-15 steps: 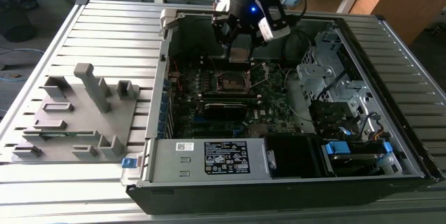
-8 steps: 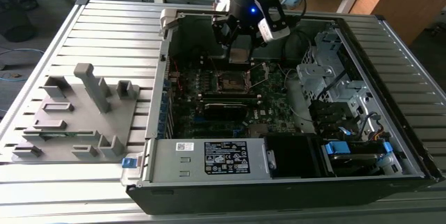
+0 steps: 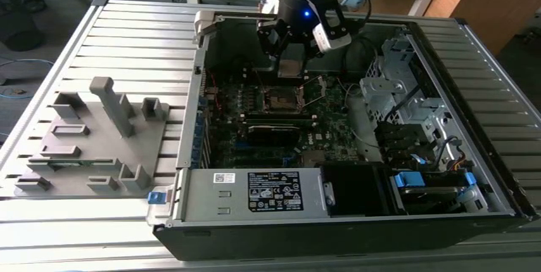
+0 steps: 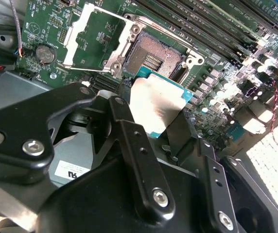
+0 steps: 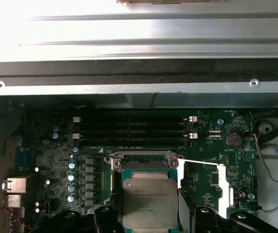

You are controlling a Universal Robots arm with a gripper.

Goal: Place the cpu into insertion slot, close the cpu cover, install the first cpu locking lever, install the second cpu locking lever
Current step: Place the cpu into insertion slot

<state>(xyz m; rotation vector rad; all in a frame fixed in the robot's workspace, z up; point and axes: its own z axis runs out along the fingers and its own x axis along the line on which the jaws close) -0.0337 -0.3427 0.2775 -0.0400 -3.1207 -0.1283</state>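
The cpu (image 3: 290, 68), a flat square chip with a dull silver top, hangs between the black fingers (image 4: 125, 124) of my gripper (image 3: 292, 63), which is shut on it. It sits just above the insertion slot (image 3: 282, 99), a small square socket with a dark centre on the motherboard. In the second wrist view the cpu (image 4: 156, 104) is near the edge of the insertion slot (image 4: 153, 56), apart from it. The cpu cover (image 4: 76, 41), a thin silver frame, lies swung open beside the slot. The first wrist view has the cpu (image 5: 149, 199) over the insertion slot's rim (image 5: 141, 156), with the cpu cover (image 5: 225, 179) open alongside.
The open computer case (image 3: 190, 132) walls in the motherboard. Long black memory slots (image 5: 134, 131) run beside the socket. A drive cage (image 3: 397, 94) and cables stand at the exterior view's right, a power supply (image 3: 270, 193) in front. A grey fixture tray (image 3: 85, 139) lies outside the case.
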